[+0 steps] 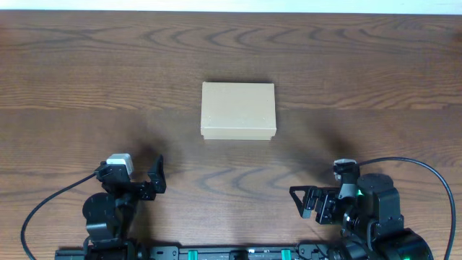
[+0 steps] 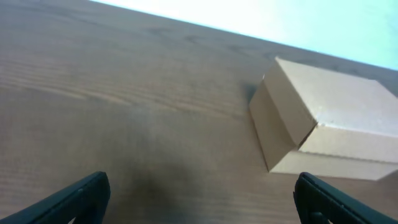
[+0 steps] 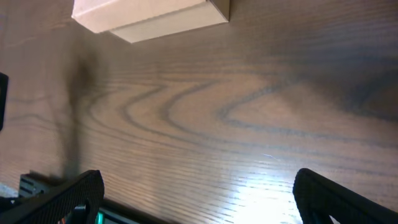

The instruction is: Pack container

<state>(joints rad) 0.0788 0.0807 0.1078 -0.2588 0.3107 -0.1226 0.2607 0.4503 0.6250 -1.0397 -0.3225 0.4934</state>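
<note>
Tan cardboard box [image 1: 238, 110] on the dark wood-grain counter [image 1: 86, 65], about centre left-to-right, on the half farther from the arms. Lid down and flush, top plain. Long sides run across the counter; one long side faces the arm bases.

Left claw [image 2: 199, 210]: spread wide, pinching nothing. Wrist view shows its two dark fingers [image 2: 78, 200] at the bottom corners of the frame, bare wood between them. Box lies up and to the right in that view, one short end and a folded side seam turned to the camera. From overhead this arm is at the near left, by the counter's near edge, well apart from the box.

Right claw [image 3: 199, 208]: also spread, holding nothing. Its fingers [image 3: 339, 198] sit at the bottom corners, wood grain between them. Box shows at the top left of that view, cut off by the frame edge. From overhead the arm is at the near right, well apart from the box, with a green light [image 1: 359, 192] on its body.

Black cable [image 1: 43, 209] loops off the left arm; second cable [image 1: 426, 170] arcs off the right arm. Box touches neither arm
</note>
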